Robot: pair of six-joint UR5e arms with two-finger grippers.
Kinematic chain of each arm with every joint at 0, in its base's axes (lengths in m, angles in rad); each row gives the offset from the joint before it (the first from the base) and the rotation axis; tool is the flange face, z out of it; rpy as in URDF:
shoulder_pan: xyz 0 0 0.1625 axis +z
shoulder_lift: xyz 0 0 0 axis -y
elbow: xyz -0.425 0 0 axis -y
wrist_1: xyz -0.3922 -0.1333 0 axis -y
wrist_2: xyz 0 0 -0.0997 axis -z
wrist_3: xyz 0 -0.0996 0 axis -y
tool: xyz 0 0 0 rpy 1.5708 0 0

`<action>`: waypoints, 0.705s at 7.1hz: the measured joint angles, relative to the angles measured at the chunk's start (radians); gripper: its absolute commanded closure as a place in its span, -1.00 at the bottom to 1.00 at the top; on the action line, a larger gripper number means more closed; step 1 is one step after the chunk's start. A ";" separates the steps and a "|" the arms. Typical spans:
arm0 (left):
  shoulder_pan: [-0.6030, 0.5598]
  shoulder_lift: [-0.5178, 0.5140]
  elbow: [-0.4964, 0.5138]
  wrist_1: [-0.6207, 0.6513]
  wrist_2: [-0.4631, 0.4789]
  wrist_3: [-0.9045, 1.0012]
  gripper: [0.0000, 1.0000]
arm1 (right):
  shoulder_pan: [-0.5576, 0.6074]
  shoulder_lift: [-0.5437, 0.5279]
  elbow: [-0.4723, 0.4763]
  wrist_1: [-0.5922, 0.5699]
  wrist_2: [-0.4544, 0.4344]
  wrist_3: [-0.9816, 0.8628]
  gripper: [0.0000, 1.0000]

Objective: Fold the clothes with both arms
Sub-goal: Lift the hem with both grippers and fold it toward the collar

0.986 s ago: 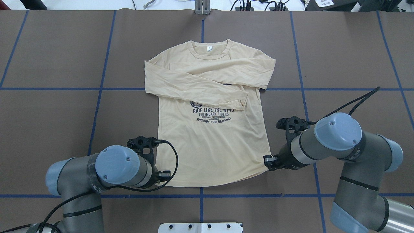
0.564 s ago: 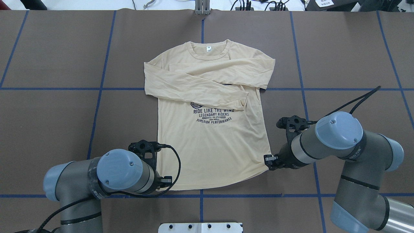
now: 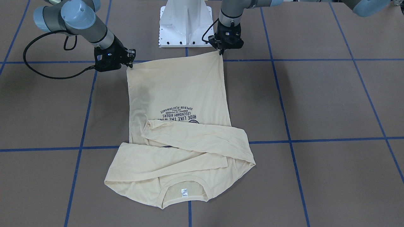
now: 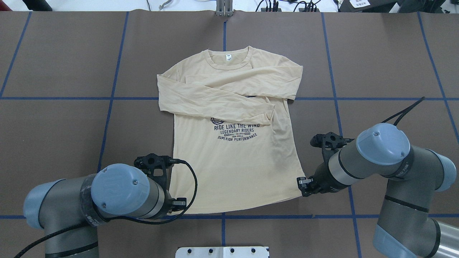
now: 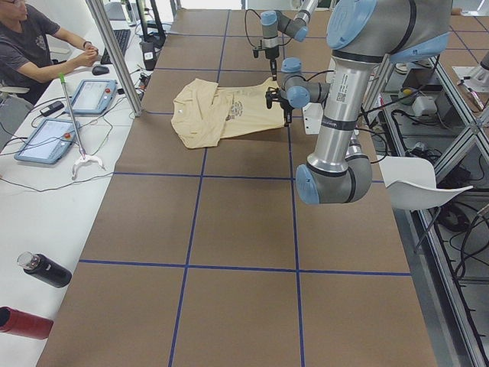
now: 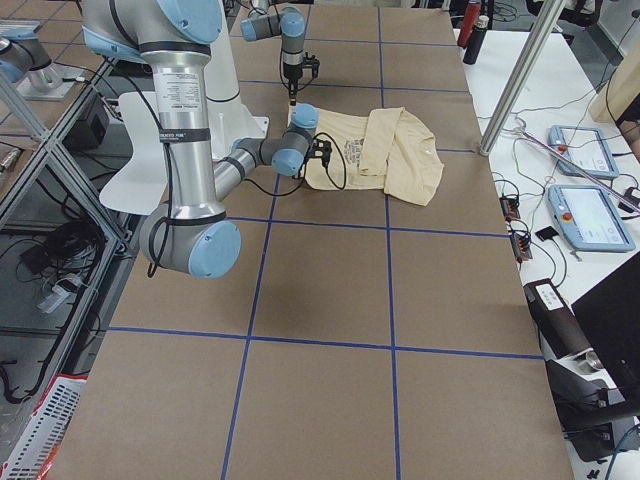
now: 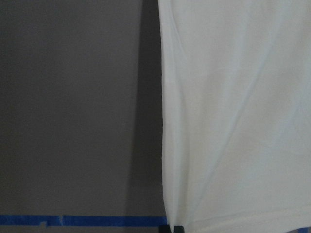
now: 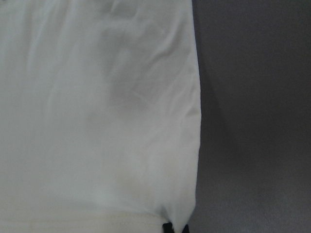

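My left gripper point(image 3: 222, 50) is clamped on one hem corner of the T-shirt point(image 4: 233, 161), and my right gripper point(image 3: 128, 63) is pinched closed on the other. Both corners sit a touch off the table point(image 4: 71, 71), while the rest of the garment lies flat, collar pointing away from me. In each wrist view, cream fabric runs up from a dark fingertip at the bottom edge, with brown table beside it.

Both sleeves are folded across the chest. The lower one crosses over the top of the navy print point(image 4: 236, 130), but the lettering still reads clearly. The white neck tag point(image 4: 228, 56) shows inside the collar at the far end.

What's in my way: the black cable point(image 4: 195, 182) off my left wrist loops out over the hem corner I'm holding. My right arm's cable point(image 3: 47, 75) arcs in a wide loop above the table, clear of the cloth. The white pedestal base point(image 3: 186, 25) stands just behind the hem, between my two wrists. A blue tape line point(image 4: 269, 216) runs right along the hem.

Ahead and to my right, an operator point(image 5: 34, 42) sits at the far bench beside two pendants point(image 5: 93, 95). Farther down that bench lie a black bottle point(image 5: 44, 270) and a red bottle point(image 5: 23, 323), well apart from the shirt.
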 measured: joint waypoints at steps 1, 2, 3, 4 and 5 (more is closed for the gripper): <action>0.002 0.001 -0.004 0.018 -0.001 0.005 1.00 | -0.013 -0.019 0.028 -0.003 0.057 0.041 1.00; 0.009 0.001 -0.007 0.036 -0.002 0.014 1.00 | -0.041 -0.030 0.054 -0.003 0.089 0.097 1.00; 0.020 0.001 -0.008 0.044 -0.003 0.018 1.00 | -0.066 -0.032 0.070 -0.002 0.101 0.129 1.00; 0.026 -0.002 -0.016 0.045 -0.003 0.021 1.00 | -0.077 -0.027 0.070 -0.001 0.101 0.138 1.00; 0.019 -0.004 -0.028 0.043 -0.002 0.037 1.00 | -0.068 -0.020 0.056 0.001 0.084 0.129 1.00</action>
